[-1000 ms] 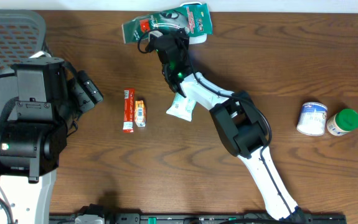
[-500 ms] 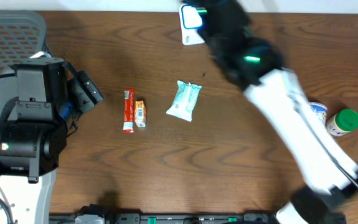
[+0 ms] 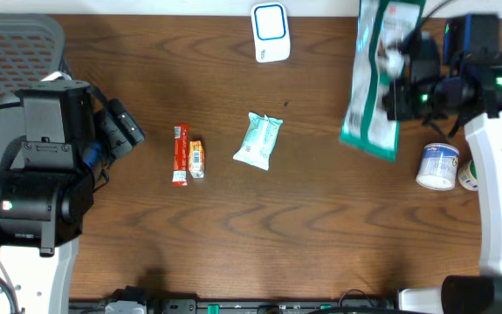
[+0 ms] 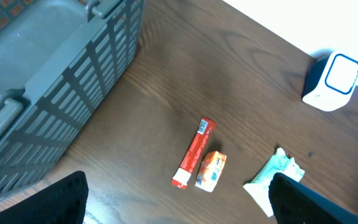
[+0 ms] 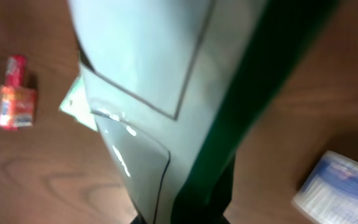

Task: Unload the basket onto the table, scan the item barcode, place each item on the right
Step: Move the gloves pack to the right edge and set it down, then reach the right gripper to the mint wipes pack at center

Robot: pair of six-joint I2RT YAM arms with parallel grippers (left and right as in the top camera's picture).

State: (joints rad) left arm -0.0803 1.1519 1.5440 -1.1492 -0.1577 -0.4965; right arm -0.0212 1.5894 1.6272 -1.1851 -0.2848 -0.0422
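Observation:
A green and white pouch hangs above the table's right side, held upright with my right gripper shut on its edge. In the right wrist view the pouch fills most of the frame and hides my fingers, which meet at the bottom. The white and blue scanner stands at the back middle, well left of the pouch. My left gripper hovers open at the left, with nothing between its fingers; the scanner shows far off in that view.
A red bar, an orange packet and a pale wipes pack lie mid-table. A grey basket stands at the far left. A white tub and a green-lidded jar stand under my right arm.
My right arm swung from the back middle over to the right, carrying the pouch up off the table. The scanner is now uncovered. The left arm has not moved.

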